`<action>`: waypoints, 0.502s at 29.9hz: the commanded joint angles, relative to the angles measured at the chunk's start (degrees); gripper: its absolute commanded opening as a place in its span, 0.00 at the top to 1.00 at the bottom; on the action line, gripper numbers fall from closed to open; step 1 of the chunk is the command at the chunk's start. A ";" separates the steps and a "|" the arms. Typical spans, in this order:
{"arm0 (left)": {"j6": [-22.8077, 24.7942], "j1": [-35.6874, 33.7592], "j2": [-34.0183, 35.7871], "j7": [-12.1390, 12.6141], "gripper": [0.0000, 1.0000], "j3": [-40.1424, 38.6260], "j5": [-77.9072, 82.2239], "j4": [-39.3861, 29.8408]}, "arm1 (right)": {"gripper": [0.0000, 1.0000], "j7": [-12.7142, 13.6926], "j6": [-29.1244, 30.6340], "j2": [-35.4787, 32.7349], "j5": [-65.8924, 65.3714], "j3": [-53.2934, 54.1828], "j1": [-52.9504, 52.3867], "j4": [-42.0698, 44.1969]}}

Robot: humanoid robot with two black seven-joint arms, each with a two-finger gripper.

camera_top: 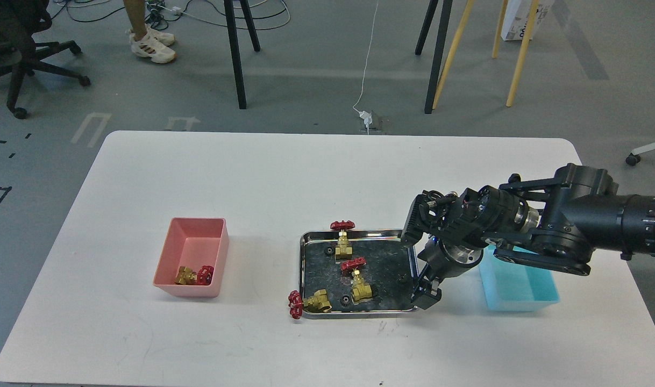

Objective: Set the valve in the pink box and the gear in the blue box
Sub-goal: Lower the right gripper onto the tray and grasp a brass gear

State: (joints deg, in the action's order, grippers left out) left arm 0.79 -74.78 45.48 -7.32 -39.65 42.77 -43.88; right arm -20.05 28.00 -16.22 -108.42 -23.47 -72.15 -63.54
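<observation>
The steel tray (306, 239) holds two brass valves with red handwheels, one at the back (342, 244) and one in the middle (360, 287). A third valve (312, 302) lies across the tray's front-left rim. A fourth valve (192, 275) lies in the pink box (196, 236). Small black gears lie in the tray at the back left (327, 251), at the front (345, 302) and at the right (401, 278). My right gripper (427, 293) points down over the tray's right rim, just right of that gear; its fingers look dark and merged. The blue box (521, 285) is empty and partly hidden by my arm. My left gripper is out of view.
My right arm (564, 228) stretches in from the right over the blue box's back edge. Past the white table's far edge (333, 134) stand chair and easel legs and a person's feet on the floor.
</observation>
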 commanded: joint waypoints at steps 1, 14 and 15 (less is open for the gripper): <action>0.00 -0.71 0.04 0.11 0.00 0.01 -0.05 0.20 | 0.07 0.01 0.00 1.37 -0.04 0.00 -0.53 0.35; 0.53 -2.56 0.13 0.11 0.00 0.01 -0.05 3.19 | 0.07 0.01 0.00 8.22 -1.71 -0.35 1.14 7.38; 0.53 -2.56 0.13 0.11 0.00 0.01 -0.05 3.19 | 0.07 0.01 0.00 8.31 -1.71 -0.78 1.22 7.38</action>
State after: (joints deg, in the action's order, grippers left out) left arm 1.32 -77.28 45.55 -7.20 -39.65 42.71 -40.71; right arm -20.04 28.00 -8.52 -110.10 -23.64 -71.21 -56.57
